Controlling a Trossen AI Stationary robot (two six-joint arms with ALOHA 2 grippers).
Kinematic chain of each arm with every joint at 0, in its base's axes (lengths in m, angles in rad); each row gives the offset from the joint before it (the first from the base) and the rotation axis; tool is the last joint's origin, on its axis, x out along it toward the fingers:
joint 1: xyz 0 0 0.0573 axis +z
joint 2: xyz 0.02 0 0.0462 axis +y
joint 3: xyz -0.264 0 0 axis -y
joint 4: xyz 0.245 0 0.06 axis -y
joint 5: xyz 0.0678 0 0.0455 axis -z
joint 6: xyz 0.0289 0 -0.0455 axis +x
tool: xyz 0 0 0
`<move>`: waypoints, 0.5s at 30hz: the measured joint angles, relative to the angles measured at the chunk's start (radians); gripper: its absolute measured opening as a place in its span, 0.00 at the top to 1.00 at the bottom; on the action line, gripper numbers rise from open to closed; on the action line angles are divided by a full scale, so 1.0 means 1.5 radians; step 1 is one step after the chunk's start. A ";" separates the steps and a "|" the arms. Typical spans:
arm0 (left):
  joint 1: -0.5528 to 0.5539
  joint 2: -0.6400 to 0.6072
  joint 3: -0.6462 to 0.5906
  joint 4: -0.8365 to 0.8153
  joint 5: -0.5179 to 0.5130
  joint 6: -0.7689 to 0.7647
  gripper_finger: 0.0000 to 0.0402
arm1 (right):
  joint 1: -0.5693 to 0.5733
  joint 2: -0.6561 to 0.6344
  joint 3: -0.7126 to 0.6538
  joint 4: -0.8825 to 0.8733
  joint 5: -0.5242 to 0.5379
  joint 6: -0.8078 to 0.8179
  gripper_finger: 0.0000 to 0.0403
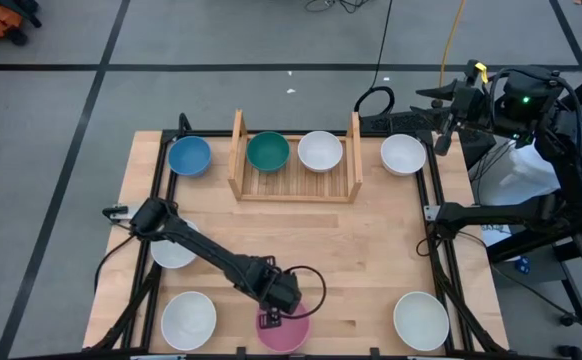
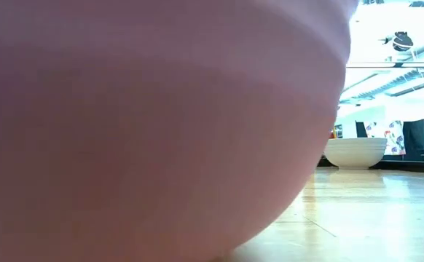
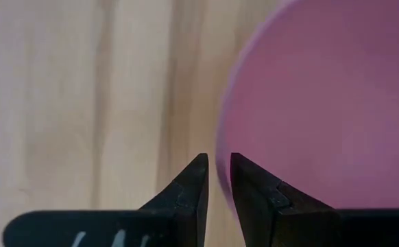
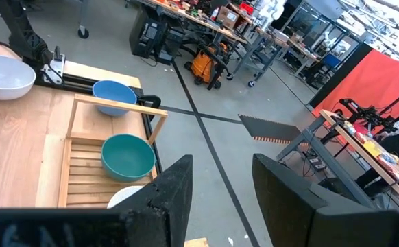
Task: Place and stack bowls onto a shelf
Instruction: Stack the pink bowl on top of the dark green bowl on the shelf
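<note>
Right now the left gripper [image 1: 271,318] is down at the near edge of the table, its two fingers [image 3: 192,189] still part open astride the rim of the pink bowl [image 1: 286,330], one finger outside the wall and one just inside. The bowl sits flat on the wood directly under the gripper, filling the low view. I'd say there is no grip yet: the fingertips have still to close on the rim, and then the lift should go slowly and straight up, keeping the bowl level so it doesn't swing or slip.

Well ahead of the gripper stands the shelf [image 1: 296,186], already carrying the teal bowl [image 1: 268,151] and a white bowl [image 1: 320,151] side by side. Off to the far right the right gripper [image 4: 220,199] waits above the table's corner, fingers apart, holding nothing.
</note>
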State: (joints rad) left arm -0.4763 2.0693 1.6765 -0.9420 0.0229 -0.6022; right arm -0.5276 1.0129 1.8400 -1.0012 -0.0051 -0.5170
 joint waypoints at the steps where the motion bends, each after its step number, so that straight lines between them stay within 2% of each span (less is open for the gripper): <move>1: 0.000 0.000 -0.008 0.010 0.008 -0.002 0.83 | 0.000 0.000 0.000 0.000 0.000 0.000 0.64; 8: 0.000 0.000 -0.050 0.084 0.022 -0.044 0.83 | 0.000 0.000 0.000 -0.001 0.000 0.000 0.64; 12: 0.004 0.000 -0.066 0.085 0.022 -0.088 0.84 | 0.000 0.000 0.000 -0.001 0.000 0.000 0.64; 15: 0.011 0.000 -0.070 0.086 0.023 -0.122 0.90 | 0.000 0.000 0.000 -0.001 0.000 0.000 0.64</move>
State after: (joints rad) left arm -0.4599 2.0693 1.5715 -0.8129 0.0569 -0.7854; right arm -0.5278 1.0128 1.8400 -1.0019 -0.0051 -0.5175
